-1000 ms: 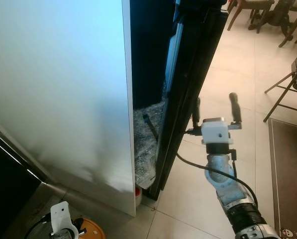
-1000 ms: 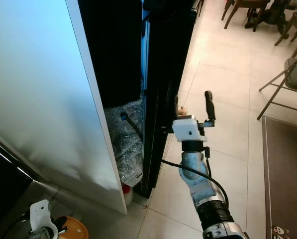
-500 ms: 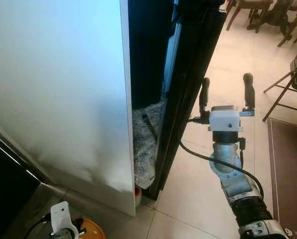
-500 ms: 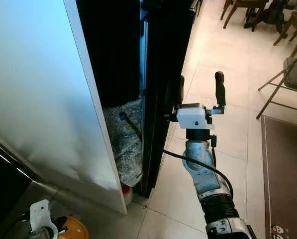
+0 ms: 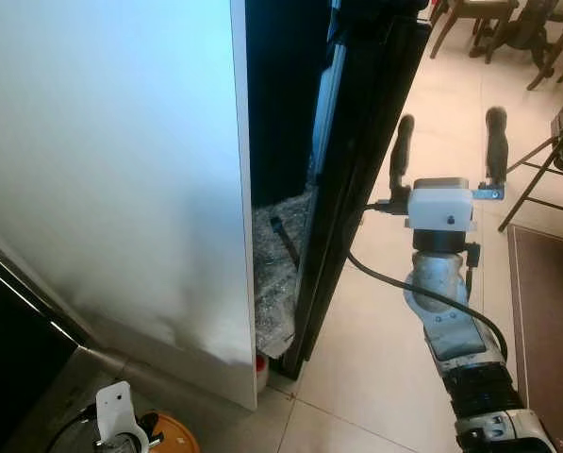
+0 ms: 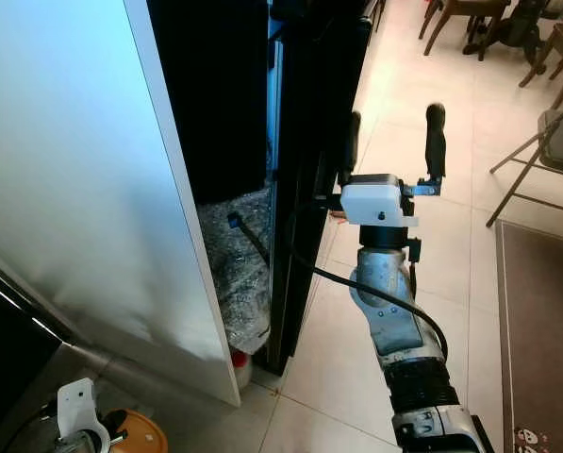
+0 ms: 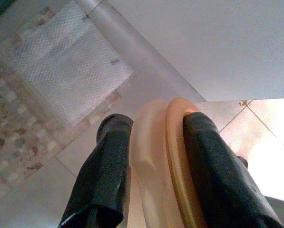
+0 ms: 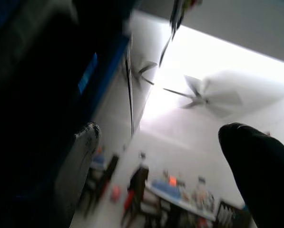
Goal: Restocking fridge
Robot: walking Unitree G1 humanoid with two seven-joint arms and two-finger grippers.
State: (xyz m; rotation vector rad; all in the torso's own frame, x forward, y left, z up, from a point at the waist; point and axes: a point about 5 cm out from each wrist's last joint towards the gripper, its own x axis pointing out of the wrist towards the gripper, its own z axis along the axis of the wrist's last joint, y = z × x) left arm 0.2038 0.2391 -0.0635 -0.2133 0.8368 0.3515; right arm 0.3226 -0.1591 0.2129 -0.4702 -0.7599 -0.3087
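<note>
A tall black fridge door (image 5: pixel 356 142) stands ajar beside a white panel (image 5: pixel 121 170), with a dark gap between them. My right gripper (image 5: pixel 451 121) is raised beside the door's outer edge, fingers pointing up and open, holding nothing. Its left finger (image 6: pixel 354 132) is close to the door edge; I cannot tell whether they touch. Low at the left, my left gripper (image 7: pixel 157 124) is shut on an orange round object (image 7: pixel 168 156), which also shows at the bottom edge as an orange disc (image 5: pixel 173 436).
Crumpled clear plastic wrap (image 5: pixel 276 255) fills the bottom of the gap, with a small red-capped item (image 5: pixel 261 363) at its foot. Wooden chairs (image 5: pixel 479 24) stand far right, a folding chair (image 5: pixel 545 160) nearer, and a dark mat (image 5: pixel 550 321) lies on the pale tiled floor.
My right gripper has risen along the door's edge and shifted slightly right, still open. The left gripper and its orange object have not moved.
</note>
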